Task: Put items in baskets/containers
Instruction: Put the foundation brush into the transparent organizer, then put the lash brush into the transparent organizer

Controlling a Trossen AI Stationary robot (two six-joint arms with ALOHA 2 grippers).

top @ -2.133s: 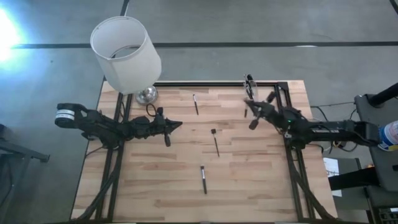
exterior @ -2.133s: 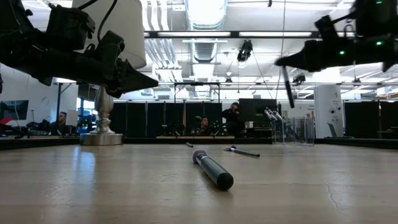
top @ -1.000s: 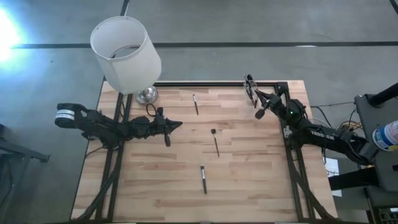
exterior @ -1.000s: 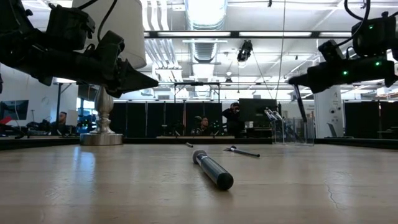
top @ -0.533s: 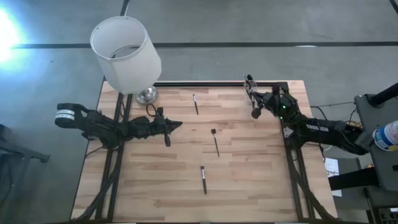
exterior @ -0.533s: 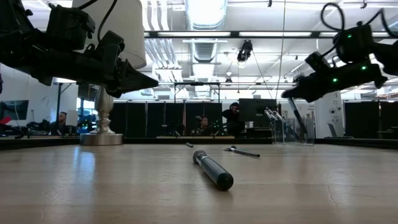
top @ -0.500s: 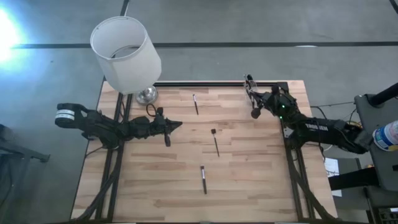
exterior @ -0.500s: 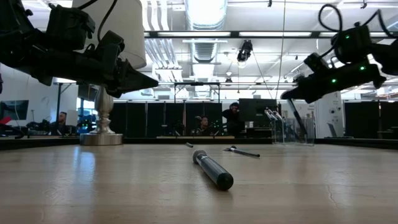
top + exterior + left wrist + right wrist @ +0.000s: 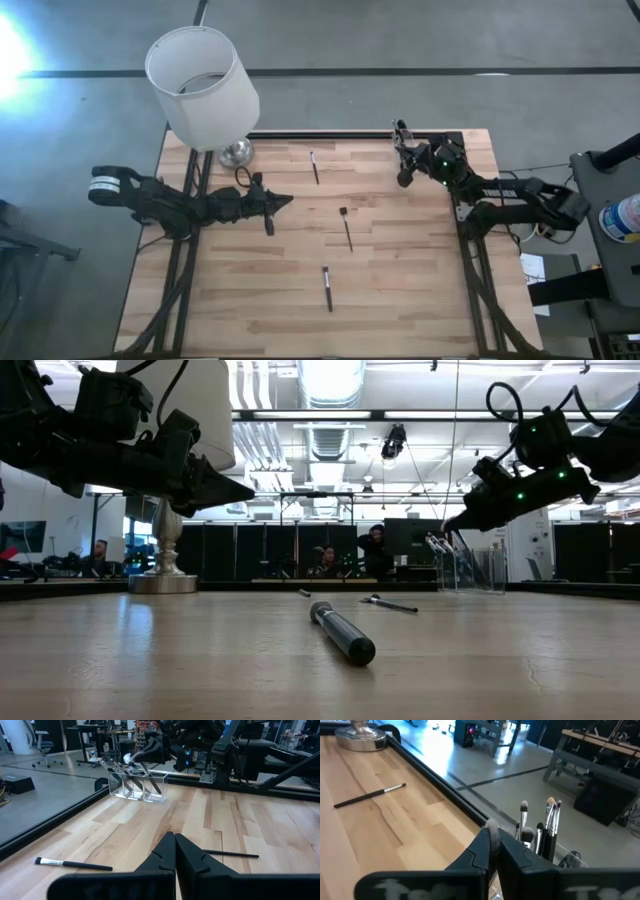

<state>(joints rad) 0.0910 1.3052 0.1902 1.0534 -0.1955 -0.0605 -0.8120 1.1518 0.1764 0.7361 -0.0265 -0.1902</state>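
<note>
- Wooden slats of the table [image 9: 400, 270] are filling the high view, with a bright hall and seated people showing beyond the far edge in the low view.
- Right gripper [image 9: 404, 176] is hanging over the far right corner, jaws pinched on a brush [image 9: 492, 834] whose pale bristles are poking up between the fingers in its wrist view.
- Just beyond it, the clear holder [image 9: 135, 786] is standing upright by the table's far rail, several brushes already inside with bristles up.
- Left gripper [image 9: 287, 201] is hovering above the left half of the table, fingers pressed together and holding nothing.
- Out on the wood, three loose brushes are lying apart: one near the far edge [image 9: 314, 167], one at the middle [image 9: 346, 228], one nearer the front [image 9: 327, 287].
- Lamp [image 9: 203, 90] with its white shade is sitting at the far left corner.
</note>
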